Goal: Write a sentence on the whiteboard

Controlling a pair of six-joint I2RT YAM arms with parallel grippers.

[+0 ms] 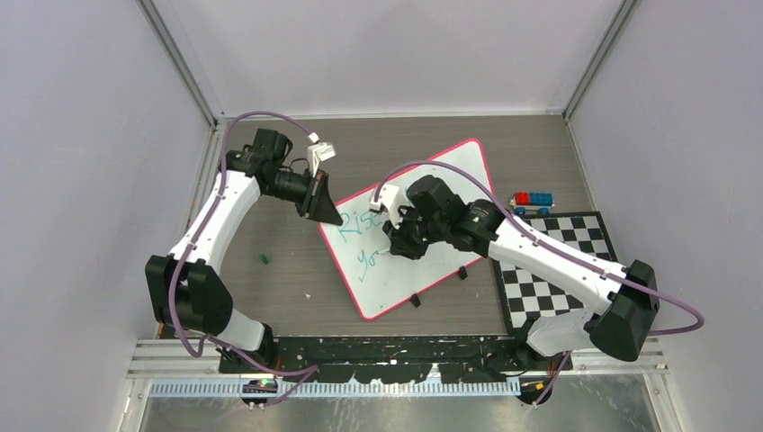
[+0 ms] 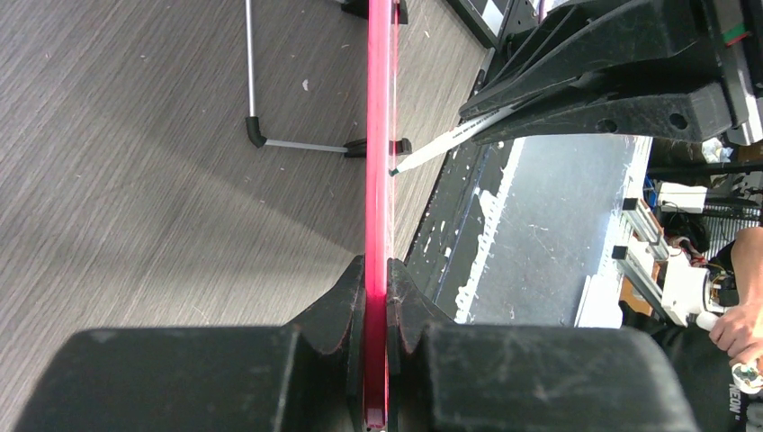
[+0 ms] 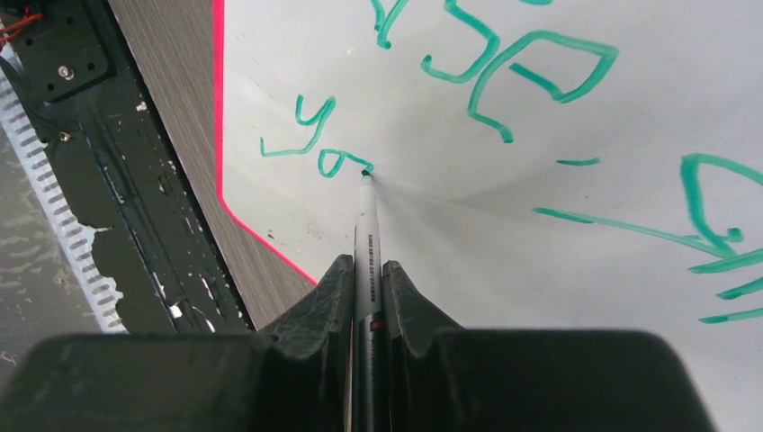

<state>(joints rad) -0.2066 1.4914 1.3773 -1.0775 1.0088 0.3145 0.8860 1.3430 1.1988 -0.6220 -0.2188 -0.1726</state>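
The whiteboard (image 1: pixel 396 281) lies tilted at the table's middle, white with a pink-red rim. My left gripper (image 1: pixel 326 209) is shut on its upper-left edge; the left wrist view shows the rim (image 2: pixel 379 135) edge-on between the closed jaws of the gripper (image 2: pixel 378 279). My right gripper (image 1: pixel 400 243) is shut on a marker (image 3: pixel 367 243), whose tip touches the board just right of the teal letters "yo" (image 3: pixel 319 144). The sentence (image 1: pixel 360 225) reads "Rise" on the first line, with more teal strokes beyond, and "yo" below. The marker also shows in the left wrist view (image 2: pixel 432 148).
A black-and-white checkerboard mat (image 1: pixel 558 270) lies right of the board, under my right arm. A toy of red and blue blocks (image 1: pixel 533 202) sits behind it. A small green object (image 1: pixel 264 259) lies on the table at left. Black clips (image 1: pixel 416 301) line the board's near edge.
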